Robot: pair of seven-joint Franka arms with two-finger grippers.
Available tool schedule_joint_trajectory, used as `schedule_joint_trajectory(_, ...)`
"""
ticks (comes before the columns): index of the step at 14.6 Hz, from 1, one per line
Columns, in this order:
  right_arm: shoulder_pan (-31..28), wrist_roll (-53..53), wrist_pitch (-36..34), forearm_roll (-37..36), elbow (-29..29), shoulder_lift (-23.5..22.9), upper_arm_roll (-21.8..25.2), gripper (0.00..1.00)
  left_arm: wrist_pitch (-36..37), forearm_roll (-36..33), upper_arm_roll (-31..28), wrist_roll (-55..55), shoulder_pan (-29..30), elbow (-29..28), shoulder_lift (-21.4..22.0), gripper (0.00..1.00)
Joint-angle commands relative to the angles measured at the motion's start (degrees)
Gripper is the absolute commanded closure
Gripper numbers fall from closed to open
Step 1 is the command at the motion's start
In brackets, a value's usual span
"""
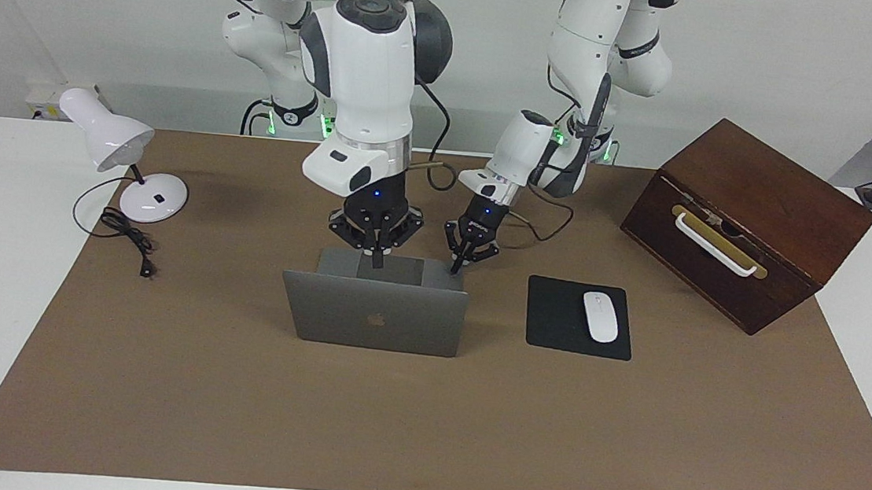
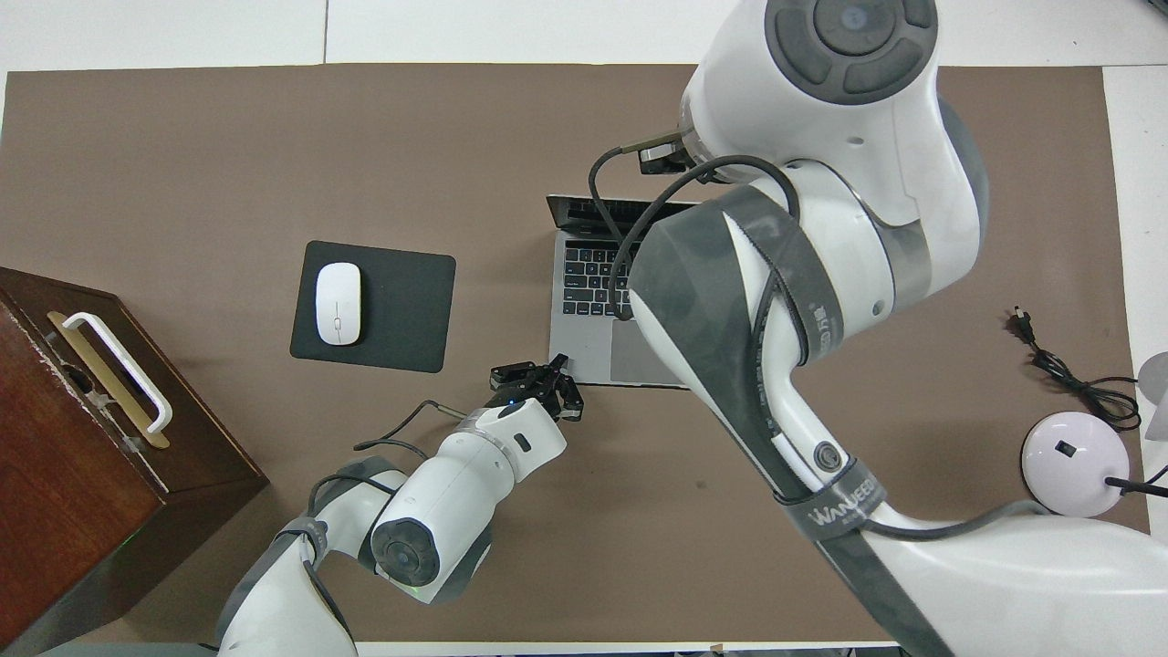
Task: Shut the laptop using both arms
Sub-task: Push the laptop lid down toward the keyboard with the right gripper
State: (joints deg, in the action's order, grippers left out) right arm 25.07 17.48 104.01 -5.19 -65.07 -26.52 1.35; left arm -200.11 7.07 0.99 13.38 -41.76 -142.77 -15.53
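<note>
The silver-grey laptop (image 1: 375, 315) stands open in the middle of the brown mat, its lid with the dark logo upright. Its keyboard and deck (image 2: 584, 347) face the robots. My right gripper (image 1: 377, 260) hangs high up, just past the lid's top edge on the side away from the robots, fingers together and empty; in the overhead view its own arm partly hides it. My left gripper (image 1: 456, 266) is low at the deck's corner toward the left arm's end (image 2: 547, 379), fingers together and empty. I cannot tell whether the left gripper touches the laptop.
A black mouse pad (image 1: 548, 318) with a white mouse (image 1: 600, 316) lies beside the laptop toward the left arm's end. A dark wooden box (image 1: 755, 202) with a white handle stands past it. A white desk lamp (image 1: 110, 130) and its cable (image 1: 129, 238) sit at the right arm's end.
</note>
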Motion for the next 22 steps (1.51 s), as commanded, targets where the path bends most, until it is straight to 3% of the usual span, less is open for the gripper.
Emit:
schedule_joint_trajectory(1, -1.25, 0.01, 0.22, -1.31, 5.13, -3.97, 0.23, 1.00, -0.55, 1.19, -0.73, -1.86, -1.22, 0.57, -1.70, 1.00)
schedule_joint_trajectory(12, -2.49, -0.07, 7.70, -2.98, 6.27, -8.72, 0.49, 1.00, -0.37, 1.19, -0.73, -6.35, -1.31, -0.14, -1.79, 1.00)
schedule_joint_trajectory(22, -3.19, 0.01, -1.25, 4.38, 5.75, -8.37, 0.49, 1.00, -0.28, 1.19, -0.73, -6.96, -1.66, -0.23, -2.23, 1.00)
